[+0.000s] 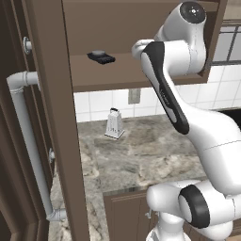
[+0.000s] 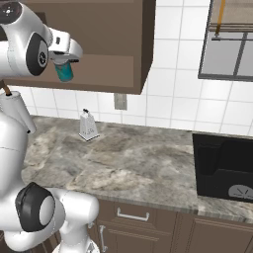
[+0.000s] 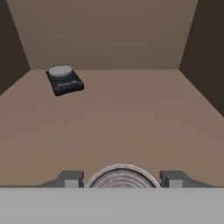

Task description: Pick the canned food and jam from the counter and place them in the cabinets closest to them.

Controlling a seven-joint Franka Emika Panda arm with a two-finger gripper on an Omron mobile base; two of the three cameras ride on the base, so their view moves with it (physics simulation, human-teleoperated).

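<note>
My gripper (image 2: 63,65) is shut on the canned food (image 2: 64,72), a small teal can that hangs at the open front of the cabinets (image 2: 104,29). In the hand view the can's silvery top (image 3: 120,177) sits between my two fingertips (image 3: 70,178), just over the front of the light brown shelf (image 3: 127,118). The shelf (image 1: 122,71) lies level with my hand. The jam is out of view. Below stretches the marbled counter (image 1: 141,157) (image 2: 143,170).
A small black scale with a grey disc (image 3: 64,80) (image 1: 100,57) sits on the shelf at the back left. A metal grater (image 1: 114,124) (image 2: 88,125) stands on the counter near the tiled wall. The open cabinet door (image 1: 52,117) stands close on the left. A black sink (image 2: 222,170) lies at the right.
</note>
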